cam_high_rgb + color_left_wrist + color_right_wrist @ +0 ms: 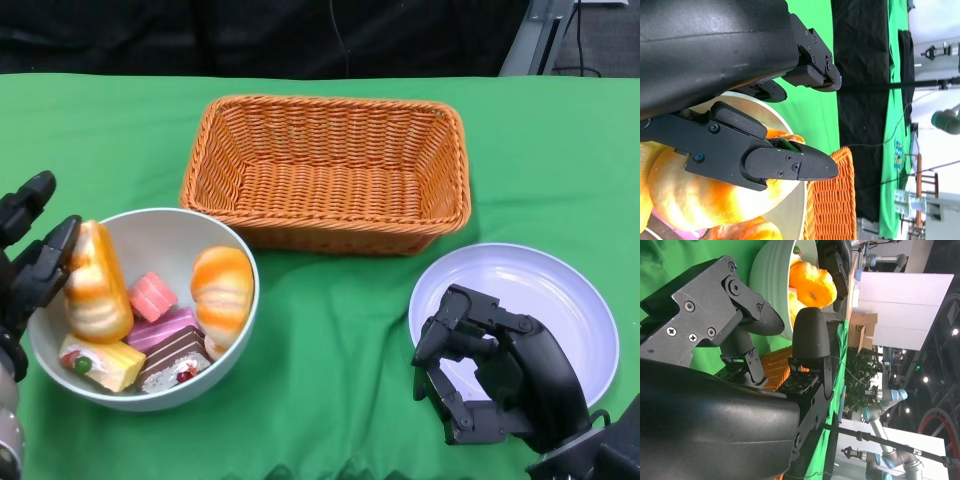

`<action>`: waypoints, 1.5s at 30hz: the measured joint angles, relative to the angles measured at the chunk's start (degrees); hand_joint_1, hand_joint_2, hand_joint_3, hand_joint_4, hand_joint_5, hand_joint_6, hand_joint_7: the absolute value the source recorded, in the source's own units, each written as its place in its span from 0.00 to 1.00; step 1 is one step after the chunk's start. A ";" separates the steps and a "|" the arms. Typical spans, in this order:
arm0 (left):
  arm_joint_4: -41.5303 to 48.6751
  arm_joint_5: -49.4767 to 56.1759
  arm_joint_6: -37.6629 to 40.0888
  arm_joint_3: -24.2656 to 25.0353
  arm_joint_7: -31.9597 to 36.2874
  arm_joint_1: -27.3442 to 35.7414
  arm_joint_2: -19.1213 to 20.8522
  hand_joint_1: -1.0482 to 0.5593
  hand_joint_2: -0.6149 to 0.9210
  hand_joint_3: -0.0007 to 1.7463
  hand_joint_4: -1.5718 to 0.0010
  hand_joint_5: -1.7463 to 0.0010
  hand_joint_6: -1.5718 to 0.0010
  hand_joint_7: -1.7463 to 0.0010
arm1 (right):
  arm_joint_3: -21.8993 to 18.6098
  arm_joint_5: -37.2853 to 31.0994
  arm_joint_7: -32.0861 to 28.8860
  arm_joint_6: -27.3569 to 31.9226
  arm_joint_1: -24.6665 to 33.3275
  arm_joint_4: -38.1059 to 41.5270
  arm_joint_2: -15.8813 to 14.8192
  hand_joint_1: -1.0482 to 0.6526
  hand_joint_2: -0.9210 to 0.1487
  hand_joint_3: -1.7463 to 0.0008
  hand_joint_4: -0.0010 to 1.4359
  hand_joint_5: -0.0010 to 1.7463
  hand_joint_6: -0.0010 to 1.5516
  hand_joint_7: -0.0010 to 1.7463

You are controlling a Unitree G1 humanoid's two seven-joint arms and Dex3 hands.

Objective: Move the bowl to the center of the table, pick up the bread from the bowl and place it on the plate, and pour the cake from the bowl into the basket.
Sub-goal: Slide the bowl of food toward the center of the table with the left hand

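Observation:
The grey bowl [245,300] sits at the table's near left, holding a long bread [97,283], a round bread [222,287] and several small cakes [165,345]. My left hand [35,255] is at the bowl's left rim. Its fingers are apart, and one finger [785,165] lies over the long bread [700,200] while others reach outside the rim. My right hand [500,375] hovers over the near-left edge of the white plate [560,290], fingers loosely bent and holding nothing. The right wrist view shows the bowl [767,275] and bread [812,285] beyond its fingers [810,335].
An orange wicker basket [330,100] stands at the middle back, just behind the bowl and the plate. Green cloth [340,330] covers the table, with a bare stretch between bowl and plate. A black backdrop runs along the far edge.

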 measured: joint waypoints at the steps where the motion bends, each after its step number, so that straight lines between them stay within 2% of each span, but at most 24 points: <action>1: -0.22 0.02 -0.32 -0.21 -0.21 0.19 -0.19 0.21 1.00 0.17 0.66 1.00 0.71 0.99 | 0.00 0.01 0.00 -0.03 -0.02 0.16 0.01 0.60 0.47 0.26 0.53 0.98 0.41 0.83; 9: -3.71 0.40 -1.26 -1.94 -0.79 1.44 -1.82 0.20 1.00 0.17 0.67 1.00 0.71 0.99 | -0.02 -0.08 -0.18 -0.33 -0.27 0.98 0.11 0.61 0.46 0.27 0.53 0.97 0.42 0.82; 14: -7.37 0.90 -1.16 -3.22 1.11 3.02 -3.21 0.21 1.00 0.18 0.68 1.00 0.72 1.00 | 0.01 -0.11 -0.21 -0.34 -0.29 0.99 0.11 0.60 0.45 0.28 0.53 0.97 0.42 0.82; 19: -12.38 0.69 0.45 -3.85 2.51 5.07 -5.76 0.24 1.00 0.19 0.72 1.00 0.74 1.00 | 0.01 -0.05 -0.19 -0.34 -0.29 0.99 0.14 0.60 0.45 0.29 0.53 0.97 0.42 0.82; 26: -20.86 0.20 2.93 -5.89 2.83 9.24 -9.55 0.24 1.00 0.19 0.70 0.99 0.73 0.99 | 0.04 -0.68 -0.41 -0.97 -0.35 1.23 0.14 0.59 0.45 0.28 0.53 0.98 0.42 0.83; 36: -31.16 0.04 6.21 -8.98 2.46 14.77 -12.15 0.24 1.00 0.19 0.71 0.99 0.71 0.99 | 0.03 -0.77 -0.64 -1.06 -0.36 1.25 0.14 0.60 0.44 0.29 0.53 0.97 0.42 0.82; 45: -33.66 -0.50 6.22 -10.32 1.94 16.85 -13.96 0.25 1.00 0.18 0.72 1.00 0.71 1.00 | 0.07 -0.76 -0.83 -0.95 -0.35 1.24 0.30 0.61 0.44 0.28 0.53 0.96 0.42 0.82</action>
